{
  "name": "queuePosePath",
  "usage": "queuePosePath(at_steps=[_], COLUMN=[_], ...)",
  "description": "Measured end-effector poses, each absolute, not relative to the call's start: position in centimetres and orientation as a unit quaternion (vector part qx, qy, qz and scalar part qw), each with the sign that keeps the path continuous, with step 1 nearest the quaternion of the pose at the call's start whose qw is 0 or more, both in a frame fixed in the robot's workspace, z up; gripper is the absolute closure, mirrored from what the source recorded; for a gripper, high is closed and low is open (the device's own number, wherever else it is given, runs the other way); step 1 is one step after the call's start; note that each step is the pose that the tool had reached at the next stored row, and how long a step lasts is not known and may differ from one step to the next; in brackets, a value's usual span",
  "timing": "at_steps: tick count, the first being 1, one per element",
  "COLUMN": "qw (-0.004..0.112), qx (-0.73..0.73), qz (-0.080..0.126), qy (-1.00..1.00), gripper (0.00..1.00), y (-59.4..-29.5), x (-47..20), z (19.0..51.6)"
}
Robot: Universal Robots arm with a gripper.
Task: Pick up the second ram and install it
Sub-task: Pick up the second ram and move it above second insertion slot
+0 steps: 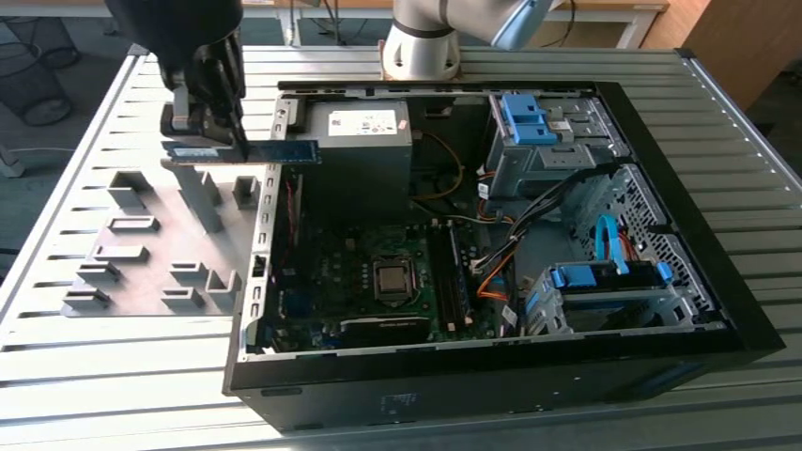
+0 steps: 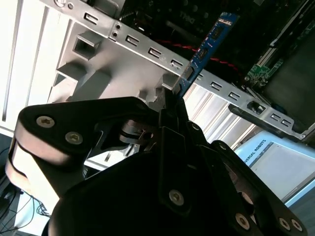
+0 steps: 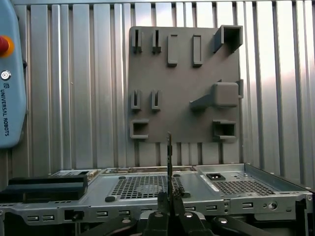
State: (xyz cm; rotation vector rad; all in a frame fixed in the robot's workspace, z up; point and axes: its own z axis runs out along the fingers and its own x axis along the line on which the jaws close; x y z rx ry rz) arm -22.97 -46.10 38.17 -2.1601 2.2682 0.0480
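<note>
My gripper (image 1: 213, 139) hangs at the exterior view's upper left, shut on the second ram (image 1: 257, 152), a thin dark blue stick held level. The stick reaches from above the grey holder plate (image 1: 150, 254) across the open computer case's left wall (image 1: 266, 216). In the second wrist view the ram (image 2: 209, 42) juts out from between the fingertips (image 2: 173, 101) toward the case's inside. Seen edge-on in the first wrist view, the ram (image 3: 169, 157) rises as a thin line from the gripper (image 3: 170, 196), with the holder plate (image 3: 182, 83) beyond it. The motherboard (image 1: 376, 272) lies inside the case, its memory slots (image 1: 454, 282) beside the processor socket.
The case (image 1: 701, 282) lies open on a slatted metal table (image 1: 75, 376). Inside are a power supply (image 1: 357, 122), blue drive cages (image 1: 602, 282) and orange cables (image 1: 495, 282). The arm's base (image 1: 420, 42) stands behind the case. A teach pendant (image 3: 10, 73) lies on the table.
</note>
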Motion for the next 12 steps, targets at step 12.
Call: queuePosePath(at_steps=[12], qw=[0.004], qx=[-0.69], qz=[0.015], qy=[0.724], gripper=[0.86], y=[-46.1], x=[-19.7], z=[38.0])
